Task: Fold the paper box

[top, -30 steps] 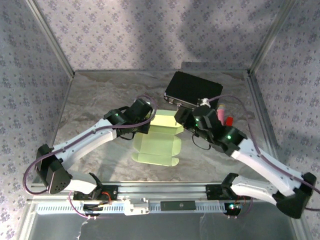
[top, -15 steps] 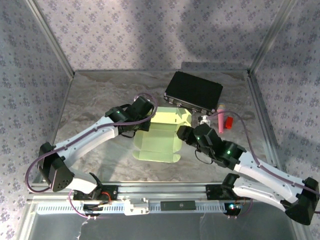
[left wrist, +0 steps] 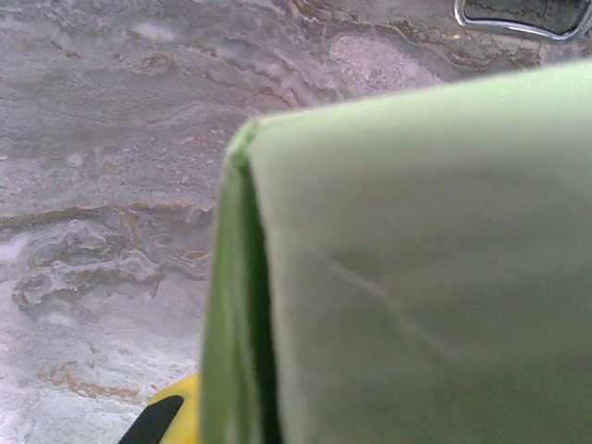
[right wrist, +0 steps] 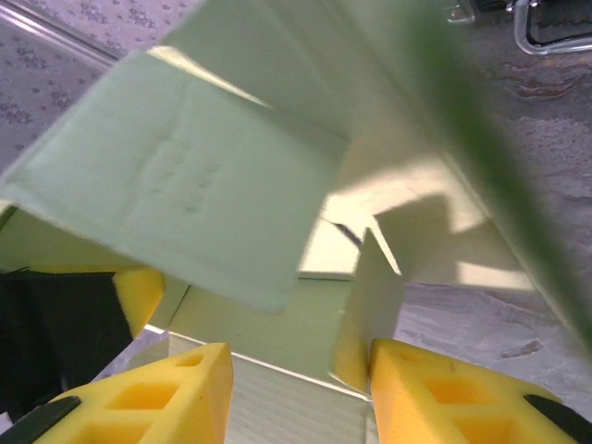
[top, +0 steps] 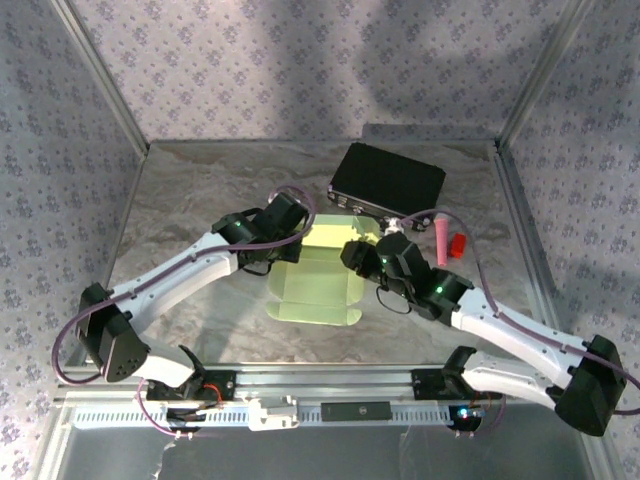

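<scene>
- Left gripper (top: 293, 240): pressed together and clamped on the far-left flap of the paper box (top: 312, 290). It sits on the near-left side of the black box (top: 388, 180), a little apart from it.
- Left wrist view: the box's pale green card is right up against the lens. A folded edge runs top to bottom, two layers with a dark slit between them. A sliver of yellow pad (left wrist: 174, 412) shows at the bottom, just beside that edge.
- Right gripper (right wrist: 296, 407): jaws apart, nothing pinched between them. From above it sits just on the near side of the black box, at the right edge of the paper box.
- Right wrist view: two yellow foam pads (right wrist: 157, 398) with a clear gap. A small upright tab of card stands just inside the pad on the right of that view; I cannot tell whether they touch. A big green panel tilts across the upper left.
- Paper box: on the marbled table (top: 190, 210), just on the near side of the black box, with its far edge close to that box's near-left corner. It is partly folded. The far flap is raised, and the near panel lies flat with small tabs at its near corners.
- Black box: flat and closed, lying skewed toward the far side of the table.
- Pink stick (top: 440, 238) and small red thing (top: 458, 243): near-right of the black box, just beside each other, too small to identify.
- Both arms reach in from opposite sides of the paper box, wrists close together on the near side of the black box.
</scene>
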Robot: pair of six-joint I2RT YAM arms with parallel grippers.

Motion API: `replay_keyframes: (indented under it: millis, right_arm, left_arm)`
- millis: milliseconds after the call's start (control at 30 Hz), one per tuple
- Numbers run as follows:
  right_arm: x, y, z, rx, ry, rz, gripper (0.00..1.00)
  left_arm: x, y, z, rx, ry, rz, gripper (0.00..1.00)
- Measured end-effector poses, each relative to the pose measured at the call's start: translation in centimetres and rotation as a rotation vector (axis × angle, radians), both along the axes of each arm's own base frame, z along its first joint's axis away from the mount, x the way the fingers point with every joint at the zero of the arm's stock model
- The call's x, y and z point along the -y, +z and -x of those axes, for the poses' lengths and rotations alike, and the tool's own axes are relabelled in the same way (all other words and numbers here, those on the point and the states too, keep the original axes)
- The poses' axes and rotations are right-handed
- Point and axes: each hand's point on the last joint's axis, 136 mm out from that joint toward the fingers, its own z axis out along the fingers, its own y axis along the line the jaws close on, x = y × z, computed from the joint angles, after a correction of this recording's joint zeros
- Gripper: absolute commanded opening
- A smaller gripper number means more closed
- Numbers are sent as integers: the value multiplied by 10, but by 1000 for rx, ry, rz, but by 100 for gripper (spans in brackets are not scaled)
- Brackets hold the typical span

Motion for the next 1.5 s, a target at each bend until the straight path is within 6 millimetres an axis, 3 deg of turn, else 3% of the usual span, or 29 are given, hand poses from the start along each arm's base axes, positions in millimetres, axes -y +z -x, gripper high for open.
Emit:
replay_keyframes:
  millis: [167, 400, 533, 633, 700, 800, 867, 933, 1033, 1100, 1233, 1500]
  right_arm:
    - [-9, 9, -7, 0, 24, -16, 44]
    - [-18, 4, -8, -8, 69, -14, 46]
    - [-22, 17, -2, 27, 128, 23, 49]
    - [-21, 59, 3, 104, 186, 50, 50]
    - [-10, 99, 5, 179, 201, 39, 50]
    - [34, 147, -2, 284, 146, 11, 46]
    - [65, 158, -9, 312, 87, 10, 39]
    - [92, 159, -14, 319, 53, 22, 29]
    - [105, 142, -23, 282, 83, -16, 23]
    - [106, 118, -29, 227, 121, -47, 22]
    - [88, 75, -28, 120, 262, -121, 25]
    - [69, 86, -17, 183, 430, -193, 29]
  left_arm:
    - [1, -1, 0, -3, -2, 2, 0]
    - [2, 2, -1, -2, -6, 3, 0]
    - [2, 4, -6, -18, -15, 31, 0]
    - [-2, 1, -18, -53, -21, 80, 0]
    - [-4, -5, -27, -79, -34, 104, 0]
    - [-6, -12, -33, -114, -68, 119, 0]
    - [-5, -11, -34, -125, -95, 133, 0]
    - [-2, -4, -35, -125, -127, 160, 0]
    - [4, 6, -35, -126, -179, 208, 0]
    - [8, 8, -32, -139, -216, 236, 0]
    - [15, 11, -24, -170, -282, 286, 0]
    - [20, 15, -15, -208, -342, 340, 0]
